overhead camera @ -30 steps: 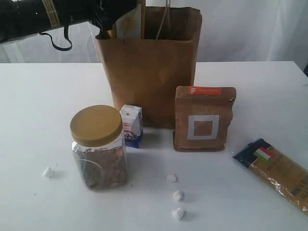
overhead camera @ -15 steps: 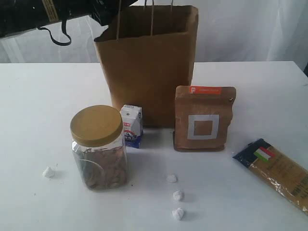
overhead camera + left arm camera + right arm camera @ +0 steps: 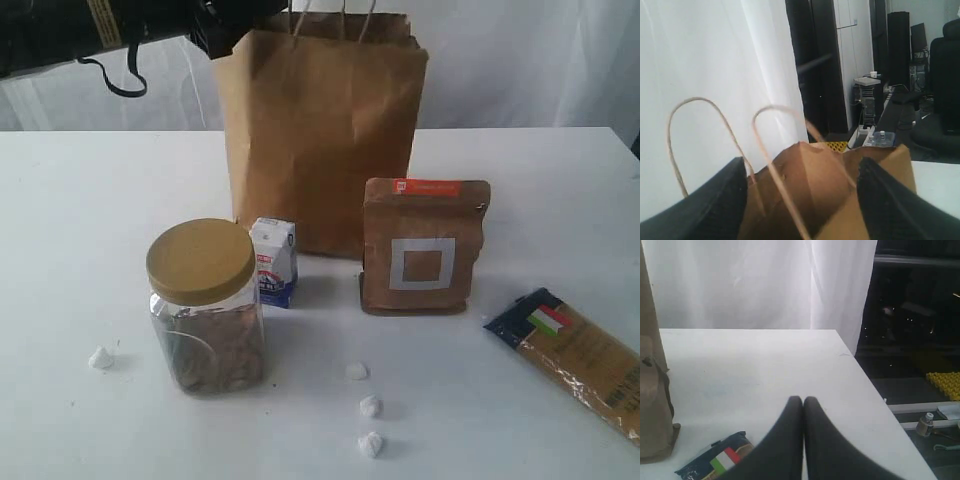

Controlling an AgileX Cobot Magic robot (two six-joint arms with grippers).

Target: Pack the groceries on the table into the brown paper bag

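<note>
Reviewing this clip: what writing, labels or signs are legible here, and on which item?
No words are legible in any view.
Small carton: red and blue print, too blurred.
Brown pouch: orange strip with white print, too small; white square outline, no words.
Pasta packet: Italian flag mark; lettering blurred.
Left arm: yellow label, unreadable.

Tally by kind
One paper bag (image 3: 320, 140), one nut jar (image 3: 205, 310), one carton (image 3: 273, 262), one pouch (image 3: 424, 248), one pasta packet (image 3: 578, 358), four white lumps (image 3: 370, 406).
</note>
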